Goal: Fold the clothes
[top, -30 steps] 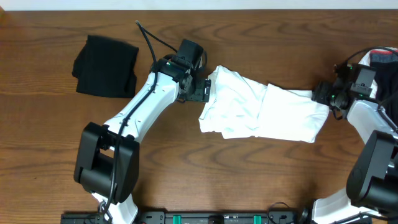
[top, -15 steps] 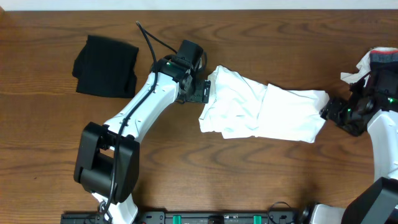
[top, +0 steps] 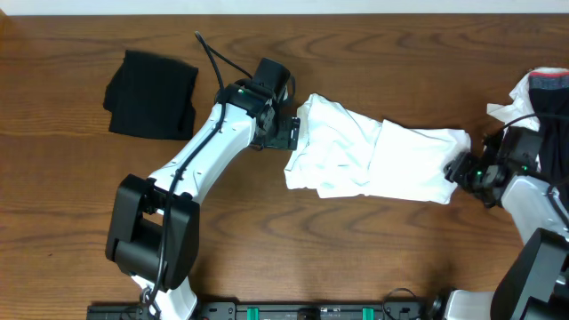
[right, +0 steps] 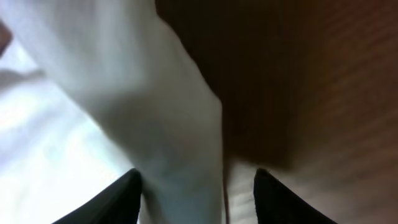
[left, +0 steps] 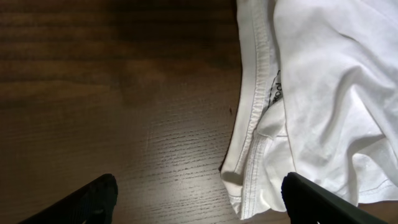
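Note:
The white T-shirt (top: pixel 373 156) lies crumpled and partly folded at the table's middle. My left gripper (top: pixel 286 132) is at its left edge. In the left wrist view this gripper (left: pixel 199 205) is open, and the shirt's stitched edge (left: pixel 255 155) lies on the wood between the fingers. My right gripper (top: pixel 458 169) is at the shirt's lower right edge. In the blurred right wrist view it (right: pixel 196 199) is open with white cloth (right: pixel 143 112) between its fingers. A folded black garment (top: pixel 151 93) lies at the far left.
A white-and-dark garment (top: pixel 538 89) is bunched at the table's right edge, behind the right arm. The left arm's cable (top: pixel 213 62) loops over the table above the left gripper. Bare wood (top: pixel 356 249) runs along the front.
My right gripper left the shirt's upper right corner, swung out to the right and down, then came back to the lower right edge. The left arm has not moved.

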Robot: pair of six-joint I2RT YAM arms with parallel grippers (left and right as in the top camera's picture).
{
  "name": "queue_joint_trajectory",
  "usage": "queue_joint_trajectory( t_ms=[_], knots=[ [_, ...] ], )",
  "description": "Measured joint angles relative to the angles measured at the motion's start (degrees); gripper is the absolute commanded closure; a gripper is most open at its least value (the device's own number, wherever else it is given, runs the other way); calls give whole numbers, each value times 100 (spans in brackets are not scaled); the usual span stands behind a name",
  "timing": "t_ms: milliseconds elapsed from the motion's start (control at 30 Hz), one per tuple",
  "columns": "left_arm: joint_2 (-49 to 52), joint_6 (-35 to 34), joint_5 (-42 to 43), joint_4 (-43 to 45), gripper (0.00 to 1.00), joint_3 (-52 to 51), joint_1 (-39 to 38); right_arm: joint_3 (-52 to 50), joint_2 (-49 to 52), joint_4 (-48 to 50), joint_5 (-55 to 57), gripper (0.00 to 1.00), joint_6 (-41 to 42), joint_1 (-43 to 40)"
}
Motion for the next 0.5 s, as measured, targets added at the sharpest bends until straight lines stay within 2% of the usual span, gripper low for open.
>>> queue_joint_trajectory(
  t_ms=[67,133,333,500],
  knots=[
    [0,0,0,9,14,0,0,-184,0,415,-42,68,28,0],
    [0,0,-2,20,14,0,0,-293,0,693,-66,99,11,2],
    [0,0,-2,31,14,0,0,-343,0,1113,-160,99,13,-35],
    [0,0,-170,31,14,-2,0,-343,0,1204,-496,99,-293,-450]
  ],
)
